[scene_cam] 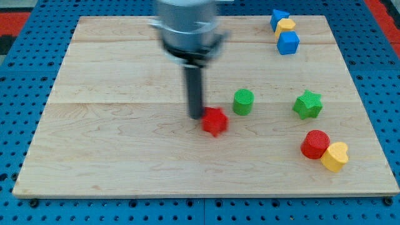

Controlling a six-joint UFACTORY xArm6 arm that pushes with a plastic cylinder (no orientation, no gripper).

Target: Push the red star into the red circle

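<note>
The red star (214, 121) lies near the middle of the wooden board (112, 156). My tip (196, 116) stands right at the star's left edge, touching or nearly touching it. The red circle (315, 144) lies at the view's lower right, well to the right of the star and slightly lower. A yellow heart (335, 156) sits against the red circle's lower right side.
A green cylinder (244, 102) stands just up and right of the red star. A green star (308, 104) lies above the red circle. At the view's top right, a blue block (279, 18), a yellow block (286, 27) and a blue cube (288, 43) are clustered.
</note>
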